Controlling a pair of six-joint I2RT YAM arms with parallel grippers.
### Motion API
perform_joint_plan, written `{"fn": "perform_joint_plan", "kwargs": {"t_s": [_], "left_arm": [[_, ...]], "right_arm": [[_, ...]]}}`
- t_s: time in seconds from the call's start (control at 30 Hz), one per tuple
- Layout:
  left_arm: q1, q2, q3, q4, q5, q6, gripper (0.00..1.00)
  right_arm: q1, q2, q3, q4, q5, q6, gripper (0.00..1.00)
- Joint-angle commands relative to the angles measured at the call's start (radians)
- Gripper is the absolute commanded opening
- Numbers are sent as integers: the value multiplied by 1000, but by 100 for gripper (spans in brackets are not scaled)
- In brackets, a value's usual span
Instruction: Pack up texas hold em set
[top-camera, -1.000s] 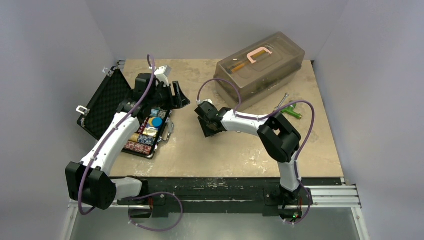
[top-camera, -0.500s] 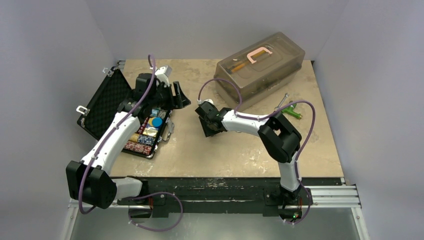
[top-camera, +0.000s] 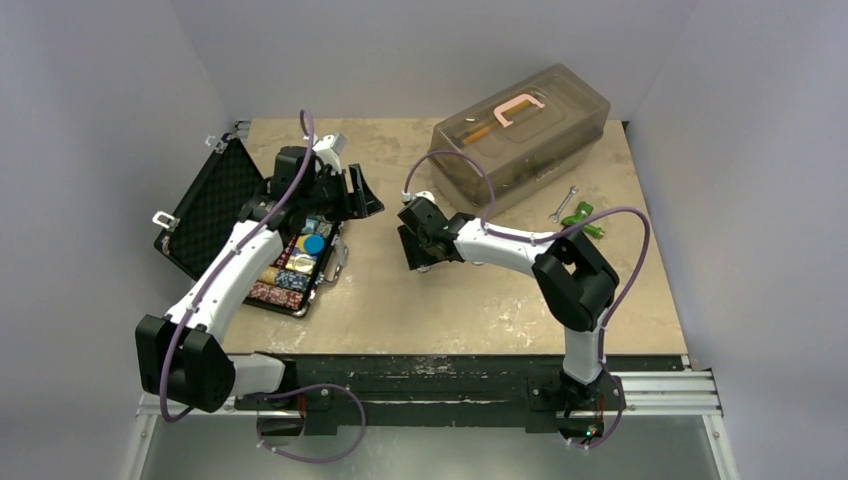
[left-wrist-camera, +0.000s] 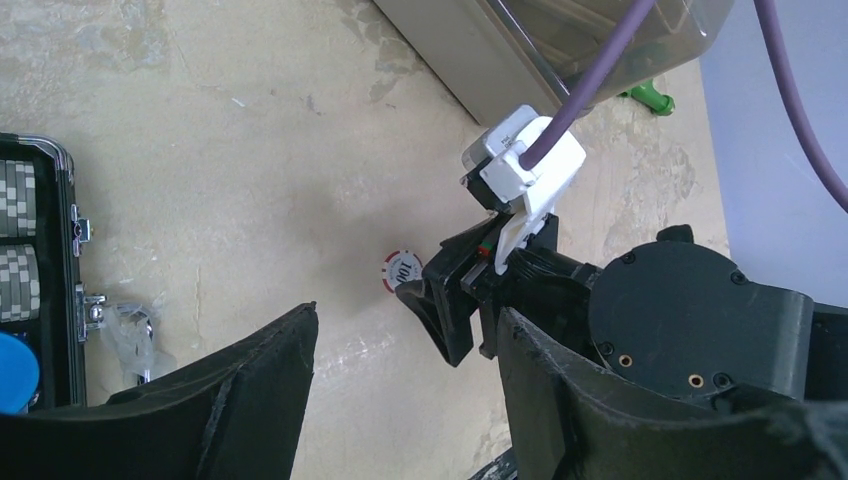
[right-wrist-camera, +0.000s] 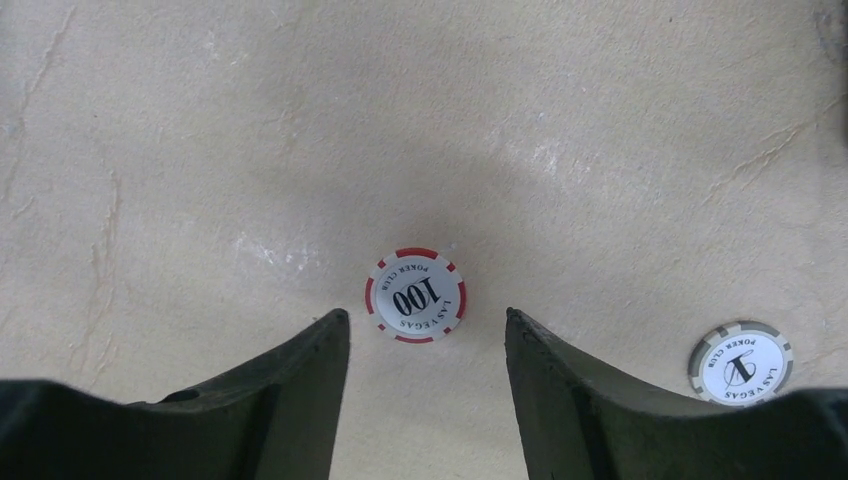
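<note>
The right pincer (right-wrist-camera: 425, 325) hangs spread above the counter (right-wrist-camera: 200, 150). A red 100 chip (right-wrist-camera: 416, 296) lies flat just ahead of its tips, touching neither. At 4 o'clock from it, a grey chip (right-wrist-camera: 740, 364) has its lower rim hidden behind one finger. From above, neither chip can be made out. The left pincer (left-wrist-camera: 407, 315), spread and empty, hovers beside the open briefcase (top-camera: 205, 210) at the counter's 9 o'clock. The left arm (top-camera: 225, 275) hides part of the chip rows (top-camera: 280, 285).

From above the near edge, the top camera looks down on the whole beige worktop (top-camera: 480, 300). The left wrist camera looks across its middle, the right one straight down, very near; both share a round red-and-white chip (right-wrist-camera: 416, 296).
</note>
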Motion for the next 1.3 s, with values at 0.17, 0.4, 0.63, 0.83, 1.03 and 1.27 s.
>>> {"fn": "perform_joint_plan", "kwargs": {"t_s": [0.17,0.4,0.63,0.83,1.03,1.27], "left_arm": [[8,1,4,39,20,-12,64],[11,2,4,41,29,-14,64],[13,4,4,41,30,-17,64],[13,6,2,43,34,-18,64],[13,7,2,43,34,-18,64],[13,13,4,46,46,-23,64]], "right_arm": [[-5,62,67,-13,27,-14,56],[-5,75,55,-4,41,-4,50],[6,85,45,8,40,11,47],[10,86,27,22,57,26,42],[10,73,12,32,76,40,37],[10,12,-31,80,83,36,34]]}}
